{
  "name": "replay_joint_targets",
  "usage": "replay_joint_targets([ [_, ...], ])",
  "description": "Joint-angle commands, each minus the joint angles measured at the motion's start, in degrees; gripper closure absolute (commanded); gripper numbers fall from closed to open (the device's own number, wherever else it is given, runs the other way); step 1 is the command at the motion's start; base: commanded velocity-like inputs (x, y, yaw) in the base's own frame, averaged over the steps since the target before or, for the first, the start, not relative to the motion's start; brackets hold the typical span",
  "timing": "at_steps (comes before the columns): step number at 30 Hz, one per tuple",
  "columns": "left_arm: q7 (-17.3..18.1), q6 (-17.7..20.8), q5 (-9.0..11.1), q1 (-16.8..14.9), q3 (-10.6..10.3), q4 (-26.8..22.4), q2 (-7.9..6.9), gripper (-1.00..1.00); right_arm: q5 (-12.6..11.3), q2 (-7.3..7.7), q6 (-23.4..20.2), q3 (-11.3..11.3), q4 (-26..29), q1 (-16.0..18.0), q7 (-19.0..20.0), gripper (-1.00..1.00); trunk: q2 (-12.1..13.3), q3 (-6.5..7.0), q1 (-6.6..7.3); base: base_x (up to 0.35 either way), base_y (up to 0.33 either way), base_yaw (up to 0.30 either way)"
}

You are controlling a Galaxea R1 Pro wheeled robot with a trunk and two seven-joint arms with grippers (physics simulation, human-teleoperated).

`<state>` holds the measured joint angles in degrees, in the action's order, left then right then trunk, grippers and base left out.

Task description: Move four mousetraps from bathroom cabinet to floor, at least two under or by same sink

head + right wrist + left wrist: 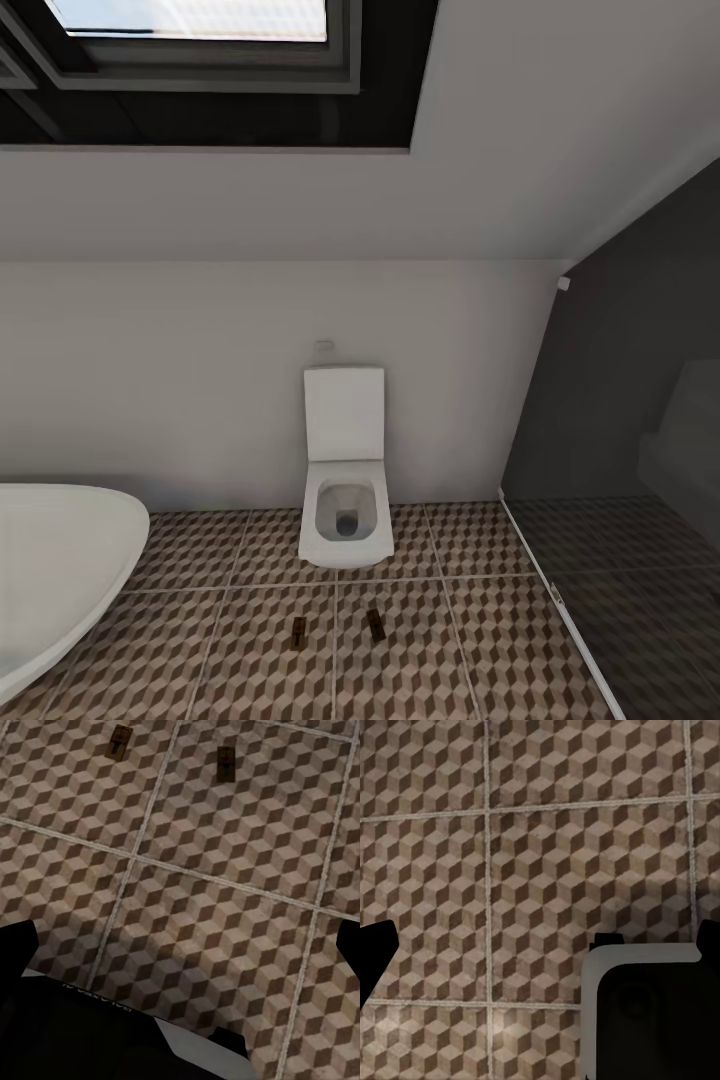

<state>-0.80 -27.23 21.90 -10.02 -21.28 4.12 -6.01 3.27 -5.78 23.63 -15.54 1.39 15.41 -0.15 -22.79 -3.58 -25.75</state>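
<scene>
Two mousetraps lie on the bathroom floor [250, 660] in front of the toilet, one [299, 630] to the left of the other [376, 623]. The right wrist view looks down on the same pair, one mousetrap [120, 742] beside the other [226, 761], well ahead of my right gripper [180, 945]. That gripper is open with bare tiles between its dark fingertips [15, 945]. My left gripper [540, 945] is open too, over patterned tiles [540, 855], holding nothing. The cabinet and the sink are out of view.
A white square toilet [345, 470] stands against the back wall. A white oval bathtub [55, 570] is at the left. A dark glass partition [620, 450] closes the right side. Part of my own body [652, 1020] sits below the left gripper.
</scene>
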Motion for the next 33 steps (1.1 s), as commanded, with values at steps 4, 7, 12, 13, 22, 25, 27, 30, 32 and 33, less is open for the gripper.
replay_joint_targets([
  [4,-0.08,-0.30,0.24,-0.09,-0.48,0.19,0.03,-1.00,0.33,-0.02,0.19,0.16,-0.07,0.06,-0.02,-1.00,-0.13,-0.13,-0.03,0.000,0.000,0.000],
  [7,-0.08,-0.29,0.24,-0.09,-0.48,0.19,0.03,-1.00,0.33,-0.02,0.19,0.16,-0.07,0.06,-0.01,-1.00,-0.13,-0.13,-0.03,0.000,0.000,0.000],
  [12,-0.08,-0.30,0.24,-0.09,-0.49,0.19,0.03,-1.00,0.33,-0.02,0.19,0.16,-0.07,0.06,0.00,-1.00,-0.13,-0.13,-0.03,0.000,0.000,0.000],
  [13,-0.08,-0.30,0.24,-0.09,-0.48,0.19,0.03,-1.00,0.33,-0.02,0.19,0.16,-0.07,0.06,-0.01,-1.00,-0.13,-0.13,-0.03,0.000,0.000,0.000],
  [22,-0.08,-0.30,0.24,-0.09,-0.46,0.19,0.03,-1.00,0.33,-0.02,0.19,0.16,-0.07,0.06,-0.01,-1.00,-0.13,-0.13,-0.03,0.000,0.000,0.000],
  [25,-0.08,-0.31,0.24,-0.09,-0.47,0.19,0.03,-1.00,0.33,-0.02,0.18,0.16,-0.07,0.06,0.02,-1.00,-0.13,-0.13,-0.03,0.000,0.000,0.000],
  [27,-0.08,-0.32,0.24,-0.09,-0.47,0.19,0.03,-1.00,0.33,-0.02,0.18,0.16,-0.07,0.06,0.02,-1.00,-0.13,-0.13,-0.03,0.000,0.000,0.000],
  [30,-0.08,-0.31,0.24,-0.09,-0.47,0.19,0.03,-1.00,0.33,-0.02,0.18,0.16,-0.07,0.06,0.02,-1.00,-0.13,-0.13,-0.03,0.000,0.000,0.000],
  [32,-0.08,-0.31,0.24,-0.09,-0.49,0.19,0.03,-1.00,0.33,-0.02,0.19,0.16,-0.07,0.06,0.01,-1.00,-0.13,-0.13,-0.03,0.000,0.000,0.000],
  [33,-0.08,-0.31,0.24,-0.09,-0.50,0.19,0.03,-1.00,0.33,-0.02,0.19,0.16,-0.07,0.06,0.01,-1.00,-0.13,-0.13,-0.03,0.000,0.000,0.000],
])
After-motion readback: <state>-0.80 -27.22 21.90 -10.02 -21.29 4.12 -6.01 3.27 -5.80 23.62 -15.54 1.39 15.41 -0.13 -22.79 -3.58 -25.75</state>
